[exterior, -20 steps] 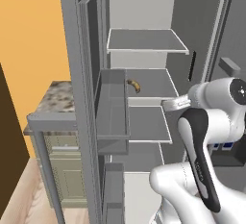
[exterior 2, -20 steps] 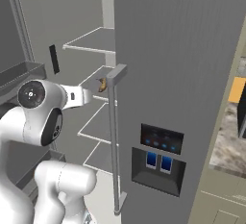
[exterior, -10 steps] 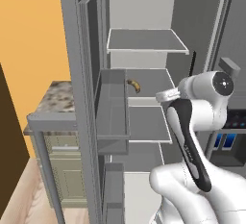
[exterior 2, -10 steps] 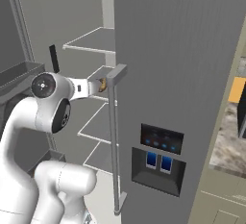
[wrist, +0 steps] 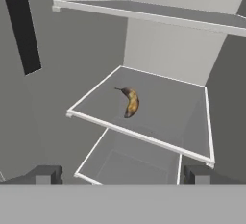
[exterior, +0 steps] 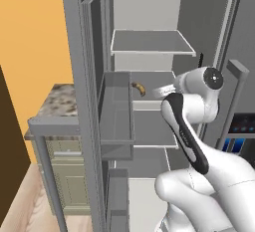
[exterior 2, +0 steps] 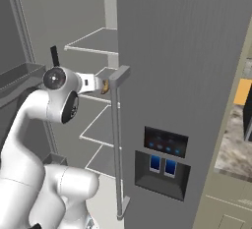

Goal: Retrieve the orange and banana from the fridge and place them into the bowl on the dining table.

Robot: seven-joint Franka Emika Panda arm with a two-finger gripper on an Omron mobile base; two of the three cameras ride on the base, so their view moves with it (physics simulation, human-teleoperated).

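Gripper [wrist: 122, 172] is held wide apart and empty, aimed into the open fridge [exterior: 149, 42] at the banana [wrist: 130, 101], well short of it. Banana is seen lying flat on the middle shelf [wrist: 158, 103], about mid-depth and left of the shelf's middle in the hand view, nothing touching it. It is also seen in the left base view, just beyond the arm's wrist [exterior: 167, 90]. No orange can be made out on the shelves in view. Upper shelf [exterior: 152, 42] is bare; door bin [exterior: 117, 106] sits to the left on the open door.

Step judged: reach for the banana, first fruit pick. For a clean grasp, the hand is best brought in above the shelf's front edge and below the upper shelf, then lowered over the banana's middle. Fingers are best set across its short width, not along the curve. Closing too early risks the banana being pushed back.
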